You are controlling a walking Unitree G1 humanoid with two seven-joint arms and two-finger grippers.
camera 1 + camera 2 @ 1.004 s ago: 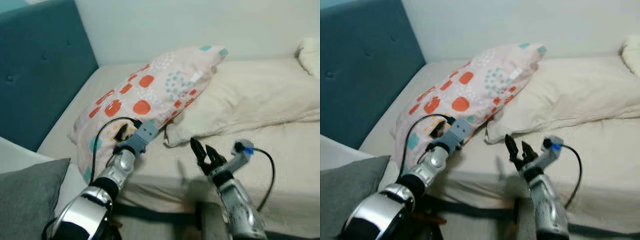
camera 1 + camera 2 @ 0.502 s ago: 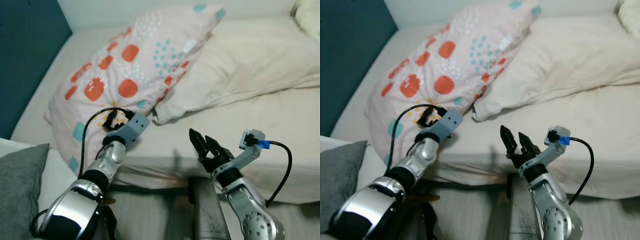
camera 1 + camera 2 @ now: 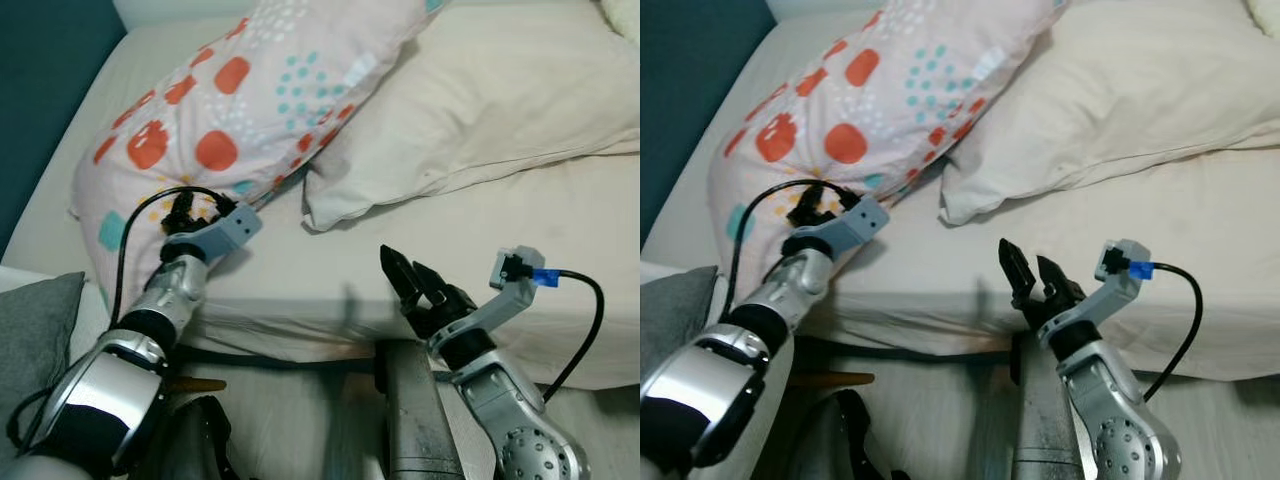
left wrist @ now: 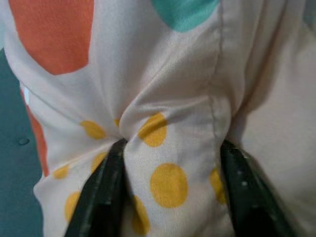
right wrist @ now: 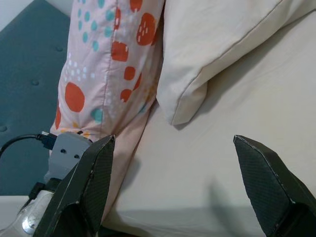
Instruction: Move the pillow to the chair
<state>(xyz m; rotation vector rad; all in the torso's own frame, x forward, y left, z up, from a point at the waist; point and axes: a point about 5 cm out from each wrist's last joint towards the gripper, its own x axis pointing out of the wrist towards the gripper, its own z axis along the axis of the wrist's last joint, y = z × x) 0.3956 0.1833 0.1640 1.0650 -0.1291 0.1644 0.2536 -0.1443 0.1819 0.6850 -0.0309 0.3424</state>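
Observation:
The patterned pillow (image 3: pixel 250 110), pale pink with orange and teal spots, lies slanted on the bed against the headboard side. My left gripper (image 3: pixel 180 210) is at its near lower corner. In the left wrist view the two black fingers (image 4: pixel 101 197) pinch a puckered fold of the yellow-dotted fabric (image 4: pixel 168 182) between them. My right gripper (image 3: pixel 412 283) hovers open at the bed's front edge, right of the pillow and touching nothing. In the right wrist view its wide-spread fingers (image 5: pixel 84 182) frame mostly bare bed sheet.
A cream pillow (image 3: pixel 480 100) lies beside the patterned one, its corner overlapping it. The teal headboard (image 3: pixel 40 90) stands at the left. A grey cushion (image 3: pixel 35 340) sits at the lower left. A dark grey post (image 3: pixel 410 420) stands below the right gripper by the mattress edge (image 3: pixel 320 320).
The camera has tilted down and moved closer, so the whole scene has shifted up. My left gripper stays at the pillow's near corner; the right stays open.

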